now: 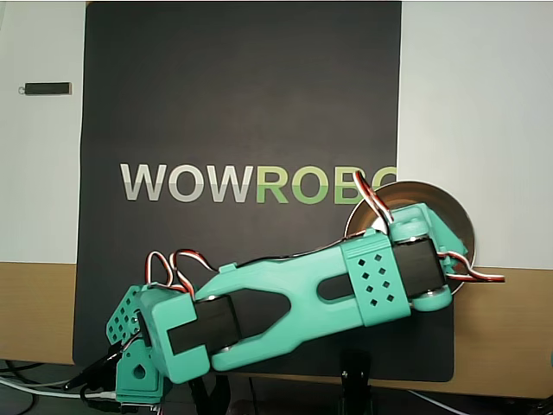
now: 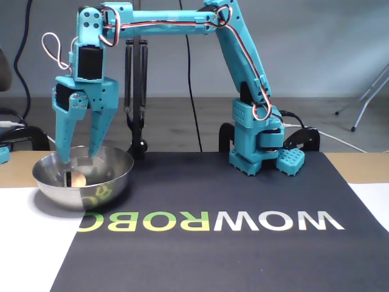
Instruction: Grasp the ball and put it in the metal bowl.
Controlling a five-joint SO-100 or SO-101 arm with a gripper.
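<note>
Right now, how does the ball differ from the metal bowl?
The ball is small, tan and matte; the metal bowl is far wider, shiny and silvery, mirroring the mat's lettering. The ball is a dome with a flat black base, lying inside; the bowl is an open shell holding it. Both are round and sit below the open tool.

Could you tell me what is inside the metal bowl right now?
The ball lies inside the metal bowl, below the open tool. In the overhead view the arm covers the ball and much of the bowl.
</note>
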